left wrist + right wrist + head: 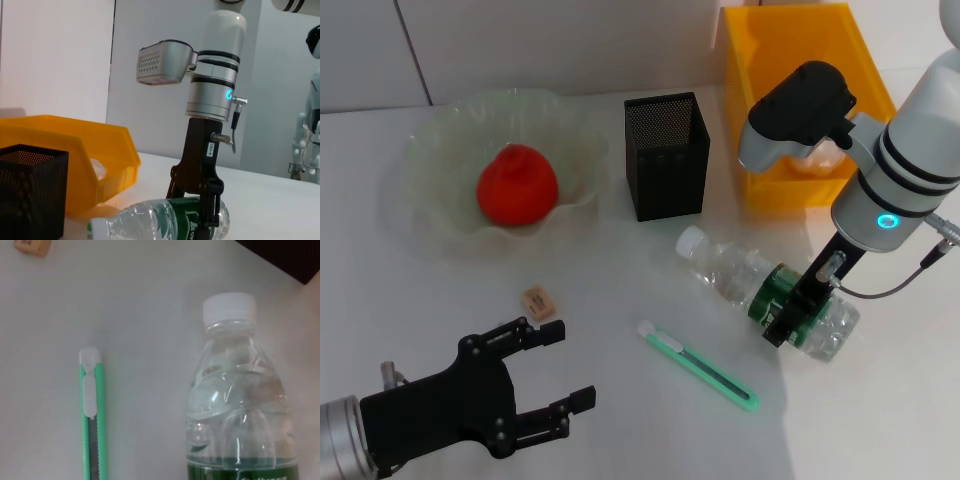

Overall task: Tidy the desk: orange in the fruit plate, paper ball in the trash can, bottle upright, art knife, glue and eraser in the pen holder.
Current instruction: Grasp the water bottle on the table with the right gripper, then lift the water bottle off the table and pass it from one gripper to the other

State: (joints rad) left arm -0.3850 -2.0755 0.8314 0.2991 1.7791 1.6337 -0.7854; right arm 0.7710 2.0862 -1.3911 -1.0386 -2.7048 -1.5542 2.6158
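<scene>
White desk [620, 300] carries the lying water bottle [740, 278]; my right gripper [798, 310] clamps its green label. My left gripper [555, 375] waits wide, arm cut off by the frame.

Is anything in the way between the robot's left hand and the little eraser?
Nothing visible is. The left gripper sits open, raised above the table's near edge, and the eraser lies just beside its far finger with only bare table between. The art knife lies off to the side.
</scene>
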